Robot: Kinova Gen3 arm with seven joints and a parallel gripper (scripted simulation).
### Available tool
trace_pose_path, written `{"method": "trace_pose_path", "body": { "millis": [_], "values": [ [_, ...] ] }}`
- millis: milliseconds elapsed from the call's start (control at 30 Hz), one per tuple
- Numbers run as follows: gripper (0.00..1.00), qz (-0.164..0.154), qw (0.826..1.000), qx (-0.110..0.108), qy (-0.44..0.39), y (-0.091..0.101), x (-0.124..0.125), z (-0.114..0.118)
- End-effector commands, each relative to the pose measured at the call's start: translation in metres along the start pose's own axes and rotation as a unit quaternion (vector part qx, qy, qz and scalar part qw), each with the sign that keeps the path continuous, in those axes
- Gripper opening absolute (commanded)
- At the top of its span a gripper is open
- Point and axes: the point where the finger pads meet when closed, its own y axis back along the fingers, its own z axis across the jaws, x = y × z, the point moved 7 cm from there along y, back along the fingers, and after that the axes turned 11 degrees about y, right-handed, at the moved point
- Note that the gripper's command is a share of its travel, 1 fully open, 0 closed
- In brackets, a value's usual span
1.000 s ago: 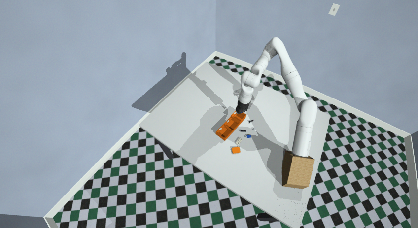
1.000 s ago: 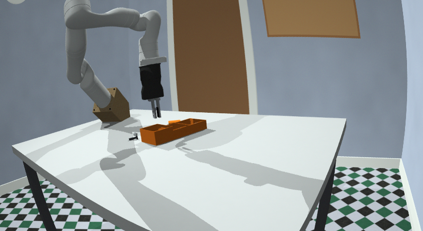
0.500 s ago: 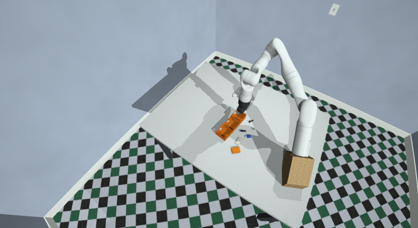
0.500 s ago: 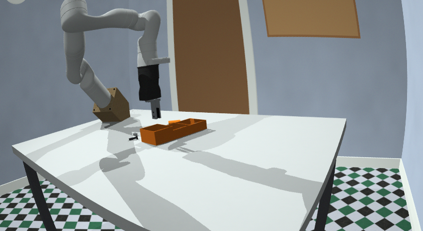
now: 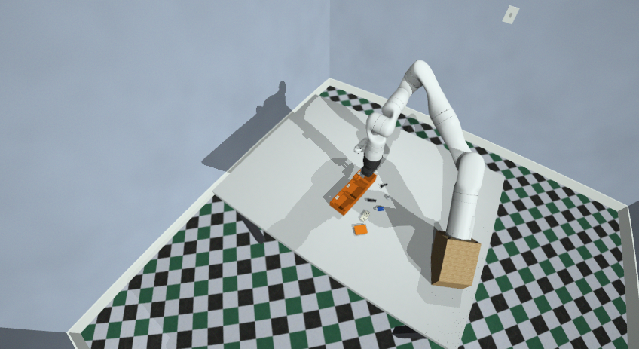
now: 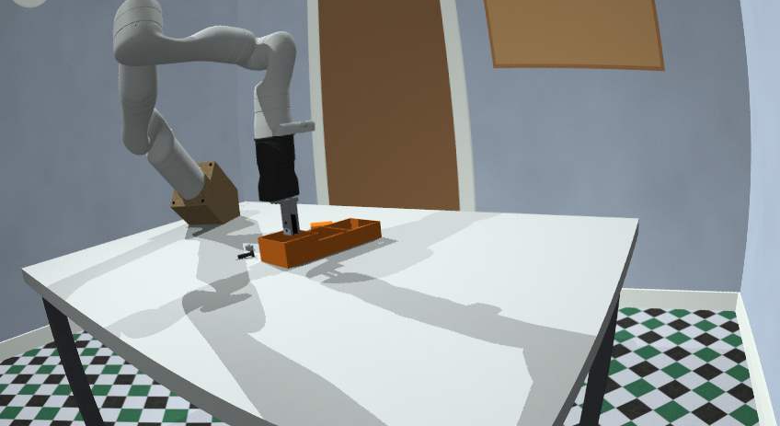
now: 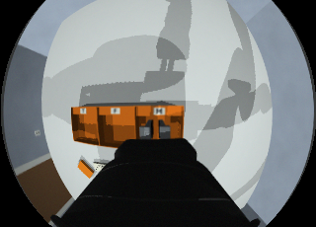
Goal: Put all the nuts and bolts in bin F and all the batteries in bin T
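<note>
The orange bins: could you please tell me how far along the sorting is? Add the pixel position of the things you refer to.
No sorted piece can be made out in bins T [image 5: 344, 212] [image 6: 375, 230] [image 7: 85, 119] or F [image 5: 354, 195] [image 6: 328, 247] [image 7: 115, 119]. The gripper [image 5: 365, 175] [image 6: 291, 233] [image 7: 155, 125], slightly open at bin H [image 5: 374, 179] [image 6: 273, 252] [image 7: 180, 123], shows nothing held. Small dark pieces [image 5: 371, 200] remain on the table, probably bolts or batteries.

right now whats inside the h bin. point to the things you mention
The gripper's [image 7: 157, 131] fingertips reach down into the H bin [image 7: 159, 111]; no loose item shows there. Its floor is partly covered by the fingers and gripper body, so something small could be hidden.
</note>
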Motion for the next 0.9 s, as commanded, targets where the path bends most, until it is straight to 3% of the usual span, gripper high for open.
{"method": "trace_pose_path", "body": {
  "millis": [0,333,867],
  "values": [
    [0.31,-0.004,1.000,-0.001,0.001,-0.009,-0.002,0.000],
    [0.31,-0.004,1.000,-0.001,0.001,-0.030,-0.002,0.000],
    [0.31,-0.004,1.000,-0.001,0.001,-0.031,-0.002,0.000]
  ]
}}
